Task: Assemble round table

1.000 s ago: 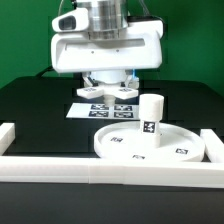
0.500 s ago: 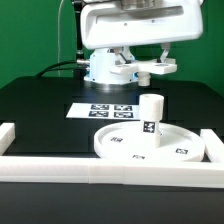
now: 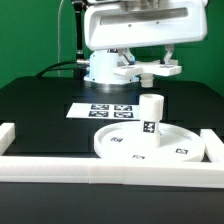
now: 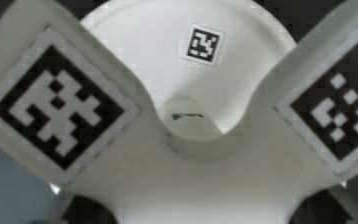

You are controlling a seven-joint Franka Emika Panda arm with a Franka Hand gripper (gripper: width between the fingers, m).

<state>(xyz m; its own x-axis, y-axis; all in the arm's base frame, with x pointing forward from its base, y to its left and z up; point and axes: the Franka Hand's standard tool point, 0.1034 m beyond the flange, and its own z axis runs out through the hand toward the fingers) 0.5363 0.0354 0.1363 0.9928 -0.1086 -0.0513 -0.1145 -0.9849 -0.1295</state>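
Cross piece (image 3: 160, 70), flat and lobed, hangs in the air under the arm, well above the table (image 3: 40, 110) and up behind the other parts. The gripper (image 3: 141, 58) looks clenched on it: nothing else holds it up, though the fingertips are hidden. The wrist view is filled by the same cross piece (image 4: 179, 150), with two lobes spread either side.

Judged handling: hard moulded white plastic, light, stiff, not fragile, smooth enough to slip or swivel in a two-finger pinch. The best hold is probably across the narrow waist between lobes, near the centre, so it stays level.

The disc (image 3: 150, 145) lies flat on the table near the front, with the post (image 3: 151, 112) upright on its middle. The cross piece is apart from both.

No brand or readable writing. There are only black-and-white square tags (image 4: 66, 95) on the lobes, the post and the disc.

The marker board (image 3: 100, 110) lies flat behind the disc. White border rails (image 3: 60, 165) run along the front.
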